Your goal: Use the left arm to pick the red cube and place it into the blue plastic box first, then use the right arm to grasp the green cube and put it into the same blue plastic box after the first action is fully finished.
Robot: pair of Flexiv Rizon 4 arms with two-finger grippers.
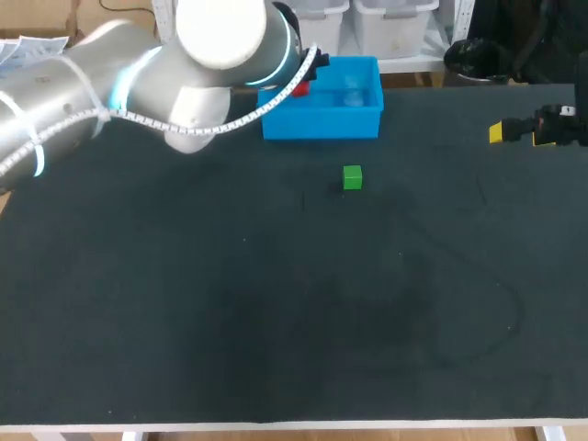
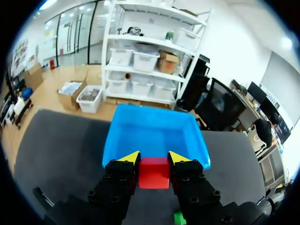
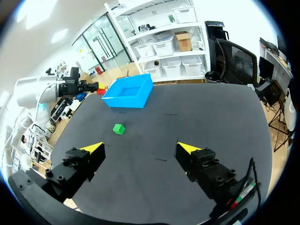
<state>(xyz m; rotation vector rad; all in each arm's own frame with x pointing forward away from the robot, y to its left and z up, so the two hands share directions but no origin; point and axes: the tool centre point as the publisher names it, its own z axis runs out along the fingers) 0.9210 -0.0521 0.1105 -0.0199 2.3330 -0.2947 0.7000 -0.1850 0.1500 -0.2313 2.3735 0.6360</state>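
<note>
My left gripper (image 2: 153, 158) is shut on the red cube (image 2: 153, 172), holding it in the air at the near rim of the blue plastic box (image 2: 154, 136). From the head view the left arm covers most of the grip; only a bit of the red cube (image 1: 299, 89) shows at the left edge of the blue box (image 1: 323, 118). The green cube (image 1: 352, 177) sits on the dark table in front of the box. My right gripper (image 3: 140, 149) stands open and empty, far from the green cube (image 3: 119, 129); it shows at the head view's right edge (image 1: 514, 130).
The box (image 3: 129, 93) stands at the table's back edge and looks empty inside. The dark tabletop (image 1: 276, 303) spreads wide around the green cube.
</note>
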